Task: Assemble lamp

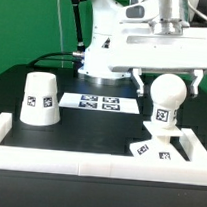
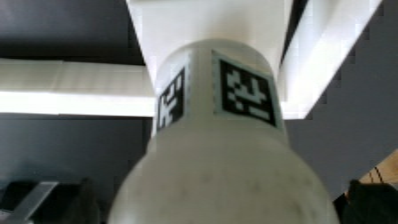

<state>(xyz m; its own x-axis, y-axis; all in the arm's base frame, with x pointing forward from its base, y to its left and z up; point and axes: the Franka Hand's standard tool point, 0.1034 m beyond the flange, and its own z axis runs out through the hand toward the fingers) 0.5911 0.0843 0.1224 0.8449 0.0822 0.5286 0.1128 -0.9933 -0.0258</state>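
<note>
The white ball-shaped bulb (image 1: 166,96) stands upright with its tagged neck set in the flat square base (image 1: 146,148), at the exterior view's right near the rail corner. My gripper (image 1: 170,84) hangs over it, open, with a finger on either side of the ball and a gap to it on each side. In the wrist view the bulb (image 2: 214,130) fills the picture, its tags facing the camera, and the gripper (image 2: 210,203) straddles it with the fingers dark at the edges. The truncated-cone shade (image 1: 40,97) stands alone at the exterior view's left.
The marker board (image 1: 100,102) lies flat between shade and bulb. A long white border rail (image 1: 78,156) runs along the front and up both sides. The arm's base and cables stand behind the marker board.
</note>
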